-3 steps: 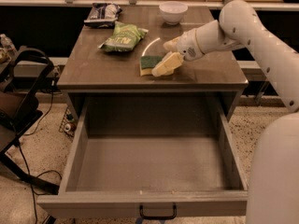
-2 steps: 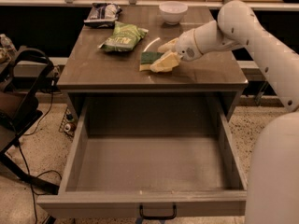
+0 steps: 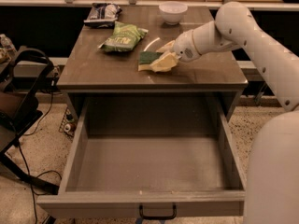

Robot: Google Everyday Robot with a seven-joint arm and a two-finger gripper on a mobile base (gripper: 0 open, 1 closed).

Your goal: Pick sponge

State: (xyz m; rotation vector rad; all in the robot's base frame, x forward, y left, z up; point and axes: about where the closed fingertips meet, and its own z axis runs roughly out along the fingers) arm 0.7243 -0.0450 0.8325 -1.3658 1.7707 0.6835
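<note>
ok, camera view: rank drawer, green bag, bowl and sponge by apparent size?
1. drawer, also nearest the camera.
2. green bag.
3. bowl and sponge: they look alike. The bowl sits farther back and the tool covers the sponge's right end, so no ranking.

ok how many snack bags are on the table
2. A green bag lies left of the sponge; a dark bag sits at the back left corner of the table. The tool is at the sponge. None looks hidden.

Grn snack bag (image 3: 122, 36), dark bag (image 3: 103, 13), wht bowl (image 3: 173, 11) on table (image 3: 103, 71); drawer (image 3: 149, 167) open below.
</note>
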